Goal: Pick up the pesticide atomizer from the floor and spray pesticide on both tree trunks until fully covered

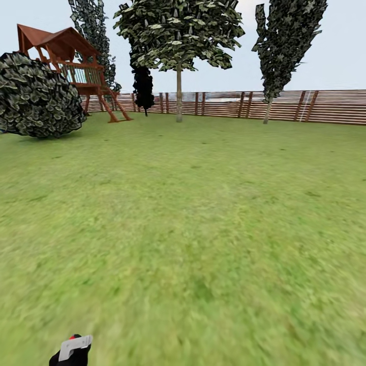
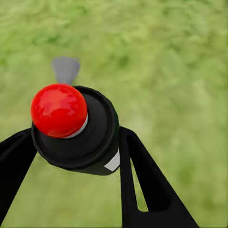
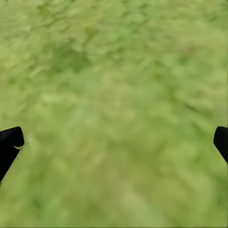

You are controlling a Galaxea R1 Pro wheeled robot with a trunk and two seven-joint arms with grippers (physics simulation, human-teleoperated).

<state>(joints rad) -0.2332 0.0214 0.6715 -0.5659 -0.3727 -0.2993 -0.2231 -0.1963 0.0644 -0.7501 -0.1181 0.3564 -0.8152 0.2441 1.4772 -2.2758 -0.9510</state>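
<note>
Blurry green lawn, slat fence, trees

Left gripper clamped on a held thing; right gripper spread wide.

Two pale-trunked trees, one mid-lawn and one to its right, one round bush, one wooden playhouse, one slatted fence, one atomizer, two claws, left and right
</note>
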